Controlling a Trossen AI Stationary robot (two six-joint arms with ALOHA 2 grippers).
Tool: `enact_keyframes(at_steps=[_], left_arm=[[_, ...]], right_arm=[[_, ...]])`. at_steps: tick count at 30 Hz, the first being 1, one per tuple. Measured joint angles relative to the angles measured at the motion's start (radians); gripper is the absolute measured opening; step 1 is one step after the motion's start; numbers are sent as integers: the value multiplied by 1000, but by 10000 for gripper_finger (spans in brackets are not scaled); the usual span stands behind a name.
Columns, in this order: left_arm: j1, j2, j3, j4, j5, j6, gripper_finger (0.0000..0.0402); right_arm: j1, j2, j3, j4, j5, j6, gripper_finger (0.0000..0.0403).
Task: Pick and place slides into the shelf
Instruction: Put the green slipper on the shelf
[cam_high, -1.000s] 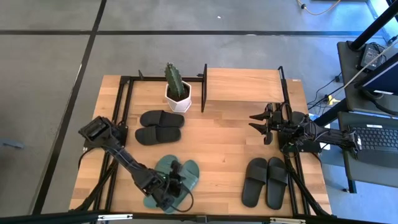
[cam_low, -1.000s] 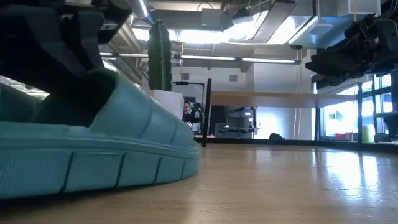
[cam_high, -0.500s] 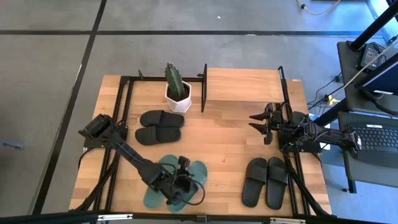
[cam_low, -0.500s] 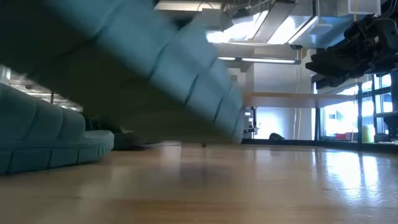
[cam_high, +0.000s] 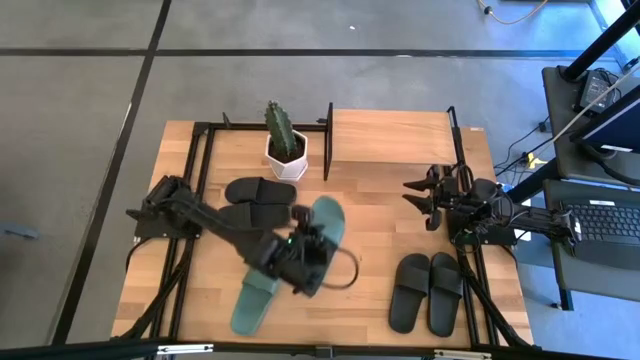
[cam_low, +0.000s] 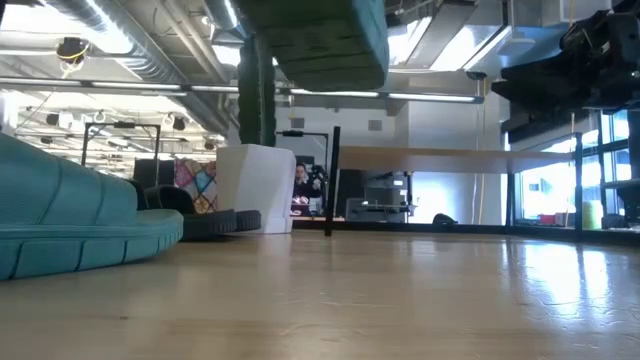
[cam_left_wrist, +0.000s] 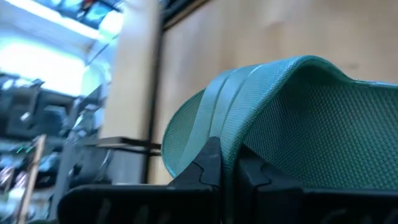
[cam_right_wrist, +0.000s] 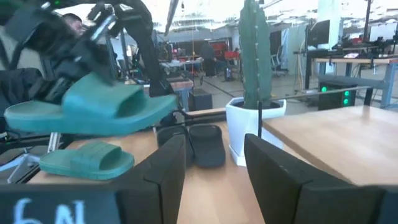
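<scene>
The left gripper (cam_high: 300, 252) was pinched shut on the strap of one sage-green slide (cam_high: 322, 228) and held it lifted clear of the table (cam_high: 370, 215), over the middle of the board with its toe end toward the shelf (cam_high: 392, 136). In the left wrist view the dark fingers (cam_left_wrist: 214, 168) clamped the ribbed green strap (cam_left_wrist: 280, 112) from both sides. Seen from the right wrist view, the carried sandal (cam_right_wrist: 93, 109) hung level above its mate (cam_right_wrist: 87, 158), which lay flat on the wood.

That second green slide (cam_high: 252, 300) rested near the front edge of the table. One black pair (cam_high: 257, 203) lay side by side just in front of the potted cactus (cam_high: 283, 140), and the other black pair (cam_high: 427, 291) sat at the front right. The right gripper (cam_high: 428, 198) waited above the table's right side, near the shelf's front right corner, its fingers (cam_right_wrist: 168, 168) parted and holding nothing.

By the look of it, the job had barely begun: the shelf's wooden top board was bare, no sandal could be seen on it, and the lower tier was hidden beneath the board. One slide was in the air on its way; five were on the table and all six remained to be placed
</scene>
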Motion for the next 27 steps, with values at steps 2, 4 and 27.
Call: enact_keyframes(at_steps=[2, 4, 27], left_arm=[[46, 0, 12, 3, -28, 14, 2], [91, 0, 13, 16, -50, 47, 2], [291, 0, 13, 318, -11, 344, 2]], right_arm=[[0, 0, 0, 11, 0, -21, 165], [0, 0, 0, 19, 0, -43, 165], [81, 464, 475, -275, 145, -315, 165]])
